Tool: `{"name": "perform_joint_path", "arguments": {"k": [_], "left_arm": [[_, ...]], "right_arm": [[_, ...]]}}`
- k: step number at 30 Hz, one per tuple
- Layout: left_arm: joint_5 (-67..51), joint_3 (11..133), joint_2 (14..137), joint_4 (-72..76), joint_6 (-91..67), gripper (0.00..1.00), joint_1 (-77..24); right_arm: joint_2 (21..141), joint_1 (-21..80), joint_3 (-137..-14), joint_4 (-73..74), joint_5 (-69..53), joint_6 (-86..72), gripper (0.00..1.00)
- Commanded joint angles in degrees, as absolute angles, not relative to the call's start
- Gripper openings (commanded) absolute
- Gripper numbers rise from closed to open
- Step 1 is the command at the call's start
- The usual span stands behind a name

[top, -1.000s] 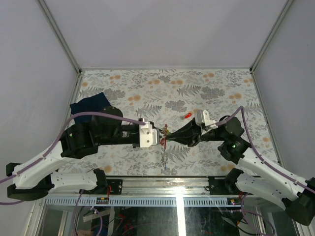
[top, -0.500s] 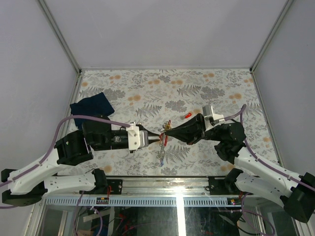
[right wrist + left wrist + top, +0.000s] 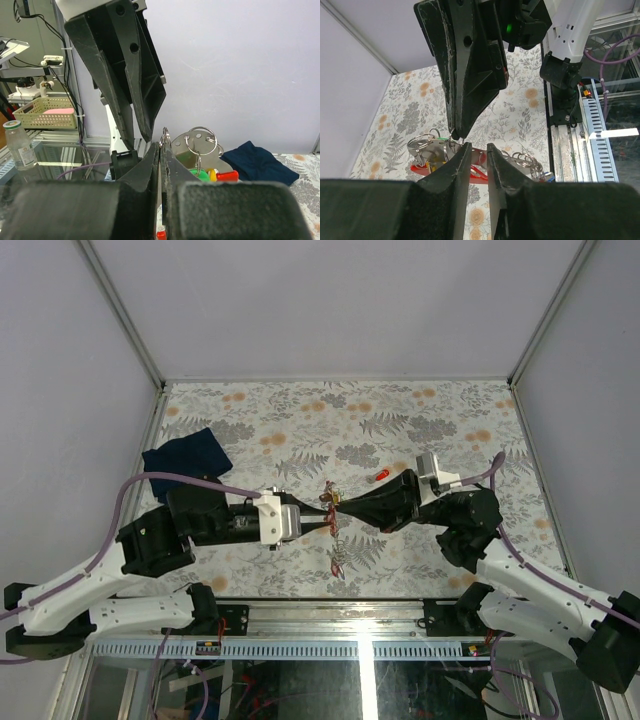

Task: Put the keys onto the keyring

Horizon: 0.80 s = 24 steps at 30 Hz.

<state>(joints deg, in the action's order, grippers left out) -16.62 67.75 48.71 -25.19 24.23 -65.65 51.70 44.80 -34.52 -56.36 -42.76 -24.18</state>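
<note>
My right gripper (image 3: 339, 507) (image 3: 161, 144) is shut on a thin metal ring (image 3: 165, 135) of the keyring and holds it above the table. The grey fob (image 3: 433, 150) (image 3: 200, 145) carries more rings. Keys with green (image 3: 200, 173), yellow (image 3: 214, 175) and red (image 3: 230, 176) tags hang from it. The red strap (image 3: 470, 173) lies under the fob, and a chain of rings (image 3: 525, 160) ends in a blue tag (image 3: 547, 176). My left gripper (image 3: 324, 522) (image 3: 475, 146) is open by a narrow gap, its tips just short of the keyring. One red-tagged key (image 3: 381, 476) lies on the table.
A dark blue cloth (image 3: 187, 452) lies at the table's left side. The table has a floral cover (image 3: 420, 420). Grey walls stand on three sides, and a metal rail (image 3: 330, 612) runs along the near edge.
My left gripper shifted only slightly. My right gripper carried the keyring slightly up, and the hanging chain swung.
</note>
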Motion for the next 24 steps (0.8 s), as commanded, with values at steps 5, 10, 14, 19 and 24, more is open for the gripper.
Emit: {"name": "perform_joint_path", "arguments": {"k": [5, 10, 14, 19, 24], "left_arm": [[-17.05, 68.23, 49.36, -22.43, 24.14, 0.12, -65.98], [-16.54, 68.71, 49.47, -23.48, 24.38, 0.03, -65.87], [-16.05, 69.21, 49.57, -24.23, 24.55, 0.03, -65.86], [-14.74, 69.30, 49.75, -24.20, 24.78, 0.08, -65.92], [-14.31, 69.88, 50.23, -24.85, 24.92, 0.08, -65.92]], "right_arm": [[49.25, 44.42, -37.88, -61.70, -43.07, -22.87, 0.00], [48.98, 44.39, -37.97, -61.57, -43.16, -22.59, 0.00], [48.87, 44.45, -38.03, -61.70, -43.22, -22.40, 0.00], [48.74, 44.42, -38.51, -61.74, -44.64, -22.81, 0.00], [48.27, 44.44, -38.76, -61.48, -45.38, -22.89, 0.00]]}}
